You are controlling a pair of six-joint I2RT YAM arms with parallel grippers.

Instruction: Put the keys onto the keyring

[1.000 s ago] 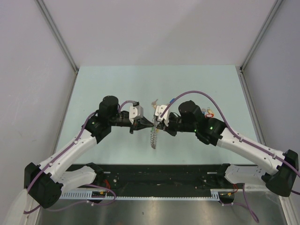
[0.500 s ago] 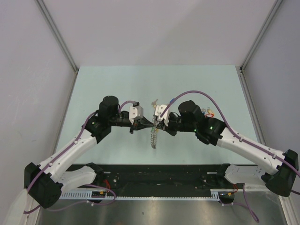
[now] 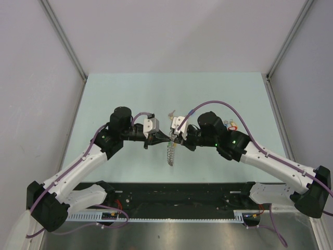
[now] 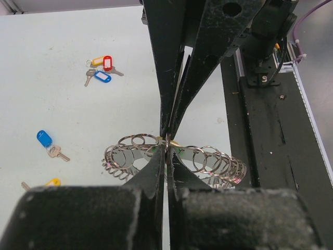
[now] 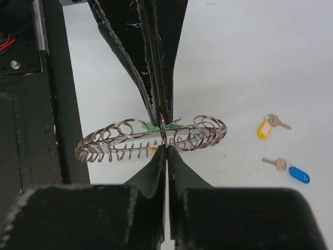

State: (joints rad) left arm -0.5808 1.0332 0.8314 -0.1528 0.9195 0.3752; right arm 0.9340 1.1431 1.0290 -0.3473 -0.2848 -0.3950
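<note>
left gripper (image 3: 164,138) and right gripper (image 3: 177,137) meet tip to tip, both clenched on the keyring (image 3: 170,154), which hangs above the counter (image 3: 130,94); left wrist: loose keys (image 4: 101,69) lie well apart from it; right wrist: a green tag (image 5: 152,125) sits at the pinch; best to hold the ring steady and part its coil slowly.

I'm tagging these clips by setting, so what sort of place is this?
Likely a robot lab test cell: a pale table boxed in by plain grey panels, with the left arm and right arm bolted beside a slotted cable duct.
</note>
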